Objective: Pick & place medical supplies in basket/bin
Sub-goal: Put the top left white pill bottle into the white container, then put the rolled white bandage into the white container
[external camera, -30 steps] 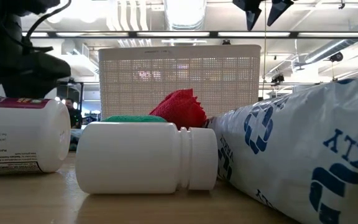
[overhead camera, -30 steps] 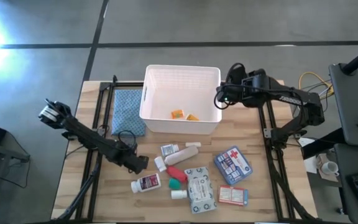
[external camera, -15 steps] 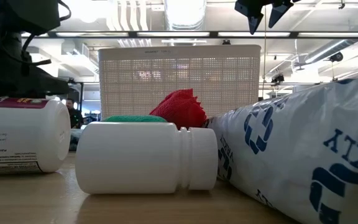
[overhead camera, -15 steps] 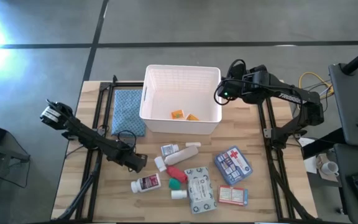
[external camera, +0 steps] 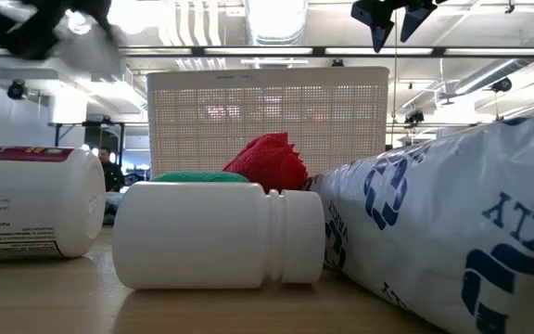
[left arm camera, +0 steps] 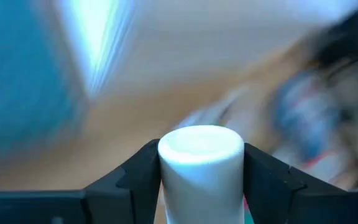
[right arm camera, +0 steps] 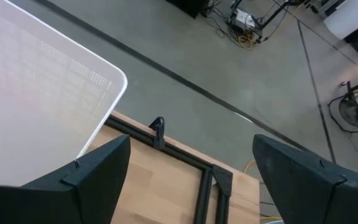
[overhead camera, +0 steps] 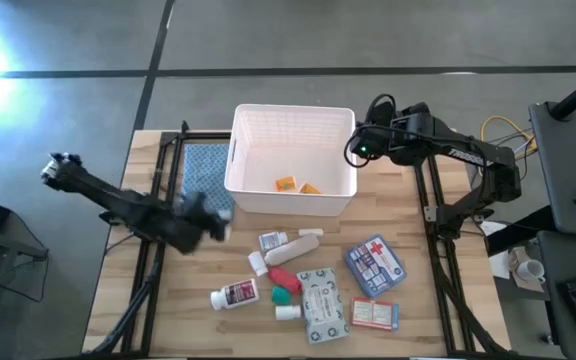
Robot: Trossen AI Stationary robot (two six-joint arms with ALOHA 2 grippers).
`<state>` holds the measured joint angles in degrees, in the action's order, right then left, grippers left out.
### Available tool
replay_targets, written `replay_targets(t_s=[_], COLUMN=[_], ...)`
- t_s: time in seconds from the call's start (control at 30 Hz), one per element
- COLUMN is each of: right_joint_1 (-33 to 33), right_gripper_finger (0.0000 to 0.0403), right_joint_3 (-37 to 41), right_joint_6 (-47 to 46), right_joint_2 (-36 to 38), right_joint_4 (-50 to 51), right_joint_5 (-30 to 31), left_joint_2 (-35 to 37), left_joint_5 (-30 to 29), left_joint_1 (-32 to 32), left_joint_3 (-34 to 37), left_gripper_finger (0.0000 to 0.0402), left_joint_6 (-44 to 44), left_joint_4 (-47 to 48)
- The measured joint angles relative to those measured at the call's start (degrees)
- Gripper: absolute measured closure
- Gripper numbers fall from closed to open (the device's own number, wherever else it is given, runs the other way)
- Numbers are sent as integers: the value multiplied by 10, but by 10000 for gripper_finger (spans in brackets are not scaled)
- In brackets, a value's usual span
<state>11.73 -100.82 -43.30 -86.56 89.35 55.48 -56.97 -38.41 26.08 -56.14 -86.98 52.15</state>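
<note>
Left end effector (overhead camera: 203,212) has lifted off the pile toward the blue cloth (overhead camera: 201,170), jaws clamped across a small white bottle (left arm camera: 200,168): rigid, light, slick, so grip mid-body. White bin (overhead camera: 293,125) sits beyond, remaining supplies on the surface. Right end effector (overhead camera: 356,153) is open, beside the bin's right wall.

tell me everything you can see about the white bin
The white bin is a large rectangular plastic container with rounded corners and finely perforated lattice walls, standing upright at the table's far edge, mid-width. It is open-topped and holds two small orange items on its floor. A blue patterned cloth lies against its left side. The right tool hovers beside its right rim, open, not touching it. The low view shows its near wall behind the supplies.
</note>
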Motion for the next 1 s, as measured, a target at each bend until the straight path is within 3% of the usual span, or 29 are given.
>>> replay_targets(t_s=[0.07, 0.13, 0.23, 0.3, 0.37, 0.47, 0.53, 0.67, 0.77, 1.0], right_joint_1=[1, 1, 1, 1, 1, 1, 1, 1, -1, -43], right_gripper_finger=[76, 76, 76, 76, 76, 76, 76, 76, 76, 76], right_joint_3=[0, 0, 0, 0, 0, 0, 0, 0, 0, 1], right_joint_6=[-1, -1, -1, -2, -2, -2, -2, -2, -2, 31], right_joint_2=[0, 0, 0, 0, 0, 0, 0, 0, 0, 7], right_joint_4=[-2, -5, -13, -15, -18, -18, -18, -17, -7, 6], right_joint_5=[0, -1, -6, -13, -19, -22, -30, -49, -73, -147], left_joint_2=[45, 83, 122, 130, 123, 79, 32, -64, -105, -138], left_joint_5=[-126, -209, -224, -174, -77, 90, 152, 176, 180, 230], left_joint_1=[-8, -31, -94, -150, -220, -333, -384, -427, -429, -409], left_joint_3=[-18, -32, -33, -17, 4, 35, 54, 66, 23, -103], left_gripper_finger=[229, 229, 229, 229, 229, 228, 223, 188, 147, 83], left_joint_6=[110, 214, 372, 483, 563, 598, 599, 599, 600, 683], left_joint_4=[-34, -83, -167, -250, -345, -470, -510, -528, -527, -377])
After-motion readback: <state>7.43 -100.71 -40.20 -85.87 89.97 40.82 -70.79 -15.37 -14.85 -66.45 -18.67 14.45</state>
